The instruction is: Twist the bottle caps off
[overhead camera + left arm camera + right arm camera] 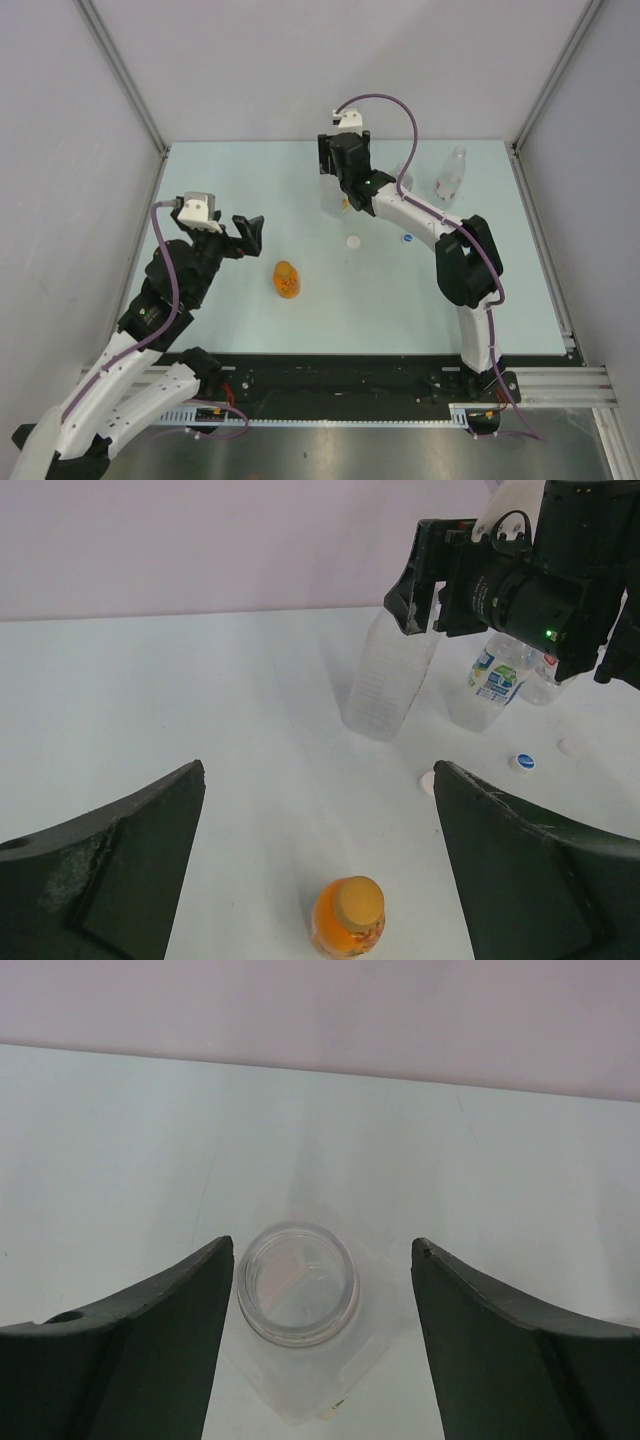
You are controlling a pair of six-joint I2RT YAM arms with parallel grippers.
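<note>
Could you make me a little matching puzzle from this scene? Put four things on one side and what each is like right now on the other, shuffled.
Things:
1. orange bottle
2. blue cap
3. clear bottle between the fingers of the right gripper
4. left gripper

States:
A. mouth open, nothing on top
B. jaws wide apart, holding nothing
C. orange lid on top
D. lying loose on the table

Pairs: 1-C, 2-D, 3-A, 4-B
</note>
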